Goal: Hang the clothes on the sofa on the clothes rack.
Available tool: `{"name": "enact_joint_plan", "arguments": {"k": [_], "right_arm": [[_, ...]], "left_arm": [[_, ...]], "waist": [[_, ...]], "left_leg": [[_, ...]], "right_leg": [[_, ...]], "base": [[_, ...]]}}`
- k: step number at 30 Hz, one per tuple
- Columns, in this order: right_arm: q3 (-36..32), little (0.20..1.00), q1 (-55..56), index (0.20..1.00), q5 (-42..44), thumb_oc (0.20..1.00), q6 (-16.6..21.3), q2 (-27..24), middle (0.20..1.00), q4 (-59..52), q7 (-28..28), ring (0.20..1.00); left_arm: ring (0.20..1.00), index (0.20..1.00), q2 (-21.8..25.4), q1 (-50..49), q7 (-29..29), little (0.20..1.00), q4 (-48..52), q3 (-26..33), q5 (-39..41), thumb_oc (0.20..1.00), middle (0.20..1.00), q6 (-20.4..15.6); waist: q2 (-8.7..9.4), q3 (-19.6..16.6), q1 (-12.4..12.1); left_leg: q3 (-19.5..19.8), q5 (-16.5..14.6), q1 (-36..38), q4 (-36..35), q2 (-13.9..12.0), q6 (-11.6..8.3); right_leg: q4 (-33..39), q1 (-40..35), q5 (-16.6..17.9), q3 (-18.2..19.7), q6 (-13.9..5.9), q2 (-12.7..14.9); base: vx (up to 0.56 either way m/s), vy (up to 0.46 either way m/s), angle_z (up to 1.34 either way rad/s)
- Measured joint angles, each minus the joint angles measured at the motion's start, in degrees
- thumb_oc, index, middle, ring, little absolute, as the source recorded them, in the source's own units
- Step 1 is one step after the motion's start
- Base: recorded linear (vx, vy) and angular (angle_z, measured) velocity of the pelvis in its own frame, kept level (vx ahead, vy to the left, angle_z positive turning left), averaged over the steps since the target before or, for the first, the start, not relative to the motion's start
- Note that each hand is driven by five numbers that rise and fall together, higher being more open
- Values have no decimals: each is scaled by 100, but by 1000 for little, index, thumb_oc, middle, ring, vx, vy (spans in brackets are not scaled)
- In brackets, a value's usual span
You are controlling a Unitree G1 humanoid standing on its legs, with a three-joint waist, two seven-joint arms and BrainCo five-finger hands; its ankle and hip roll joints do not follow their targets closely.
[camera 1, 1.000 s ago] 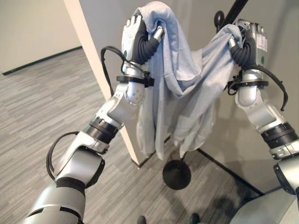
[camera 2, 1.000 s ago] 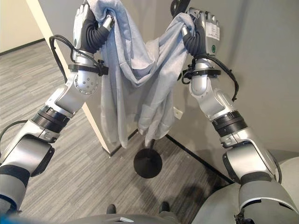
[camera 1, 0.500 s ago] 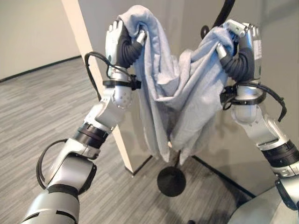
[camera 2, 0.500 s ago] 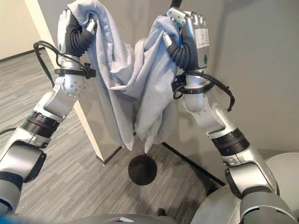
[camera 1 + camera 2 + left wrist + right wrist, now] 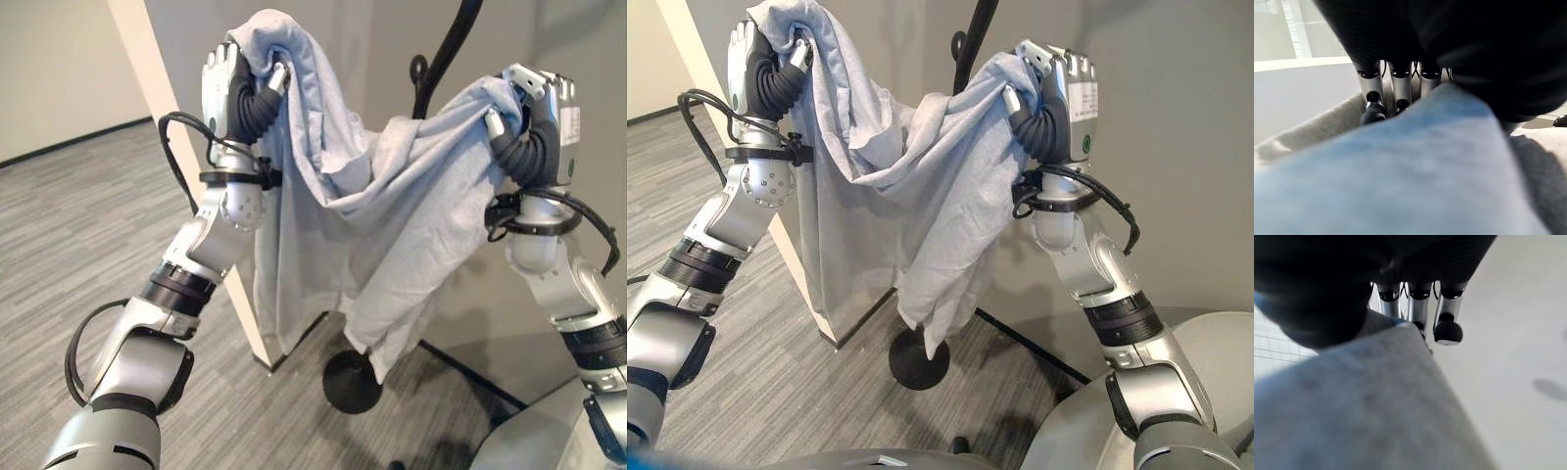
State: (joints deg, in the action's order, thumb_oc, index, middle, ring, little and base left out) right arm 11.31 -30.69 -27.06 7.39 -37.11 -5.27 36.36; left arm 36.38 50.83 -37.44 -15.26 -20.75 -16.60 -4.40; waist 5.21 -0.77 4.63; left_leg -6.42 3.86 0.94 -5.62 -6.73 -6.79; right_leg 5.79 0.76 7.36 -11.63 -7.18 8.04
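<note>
Left eye view: both arms raised high, a light grey garment (image 5: 382, 225) stretched and sagging between them. The left hand (image 5: 232, 83) has its fingers (image 5: 275, 76) curled over one bunched corner of the cloth, up against the pale wall corner (image 5: 167, 147). The right hand (image 5: 537, 122) grips the other end, fingers wrapped into the fabric. Behind the cloth's middle stands the black clothes rack pole (image 5: 443, 54), with a small hook (image 5: 418, 70) just beside the top edge of the cloth; whether fabric touches it, can't tell. The garment's lower folds hang down in front of the rack's round black base (image 5: 345, 382) on the grey striped floor (image 5: 69, 235). Right eye view: same scene, the cloth dips in a curve between the hands, its longest tail ending just above the base; the pole rises behind the dip, between the two hands. Left wrist view: dark-tipped fingers bent down onto the fabric, cloth bulging under the dark cover, so that hand is clamped on it. Right wrist view: fingers bent at the edge of a grey fold that runs up under the palm, holding it too; pale wall beyond.
</note>
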Motion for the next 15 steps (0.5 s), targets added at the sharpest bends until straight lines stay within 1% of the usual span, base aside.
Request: {"name": "enact_joint_plan", "arguments": {"k": [2, 7, 12, 15], "right_arm": [[-108, 200, 147, 200, -48, 200, -73, 0, 200, -8, 43, 200], [-403, 200, 208, 200, -182, 200, -180, 0, 200, -5, 230, 200], [-486, 200, 233, 200, -223, 200, -208, -1, 200, -5, 402, 200], [-776, 200, 395, 200, -224, 200, -266, -1, 200, -2, 479, 200]], "left_arm": [[200, 200, -2, -153, -3, 200, 111, 133, -5, 200, 200, 8], [200, 200, -2, -201, -3, 200, 115, 133, -12, 200, 200, 7], [200, 200, -3, -213, -3, 200, 115, 134, -17, 200, 200, 7], [200, 200, -4, -216, 0, 200, 115, 134, -58, 200, 200, 4]], "waist": [[-23, -16, 1], [-88, -67, 39], [-93, -71, 138], [-100, -74, 149]], "left_leg": [[-79, -22, 33, -1, -7, -1], [-90, -26, 49, -1, -7, -5], [-99, -26, 66, -2, -7, -3], [-115, -27, 105, -3, -10, -3]], "right_leg": [[1, 1, 3, 64, 4, -3], [12, 1, 3, 86, 3, -8], [18, -5, 2, 102, -8, -7], [19, -15, -1, 129, -14, -11]], "base": [[43, 7, -12], [7, 1, -1], [4, 0, -1], [11, -6, -6]]}}
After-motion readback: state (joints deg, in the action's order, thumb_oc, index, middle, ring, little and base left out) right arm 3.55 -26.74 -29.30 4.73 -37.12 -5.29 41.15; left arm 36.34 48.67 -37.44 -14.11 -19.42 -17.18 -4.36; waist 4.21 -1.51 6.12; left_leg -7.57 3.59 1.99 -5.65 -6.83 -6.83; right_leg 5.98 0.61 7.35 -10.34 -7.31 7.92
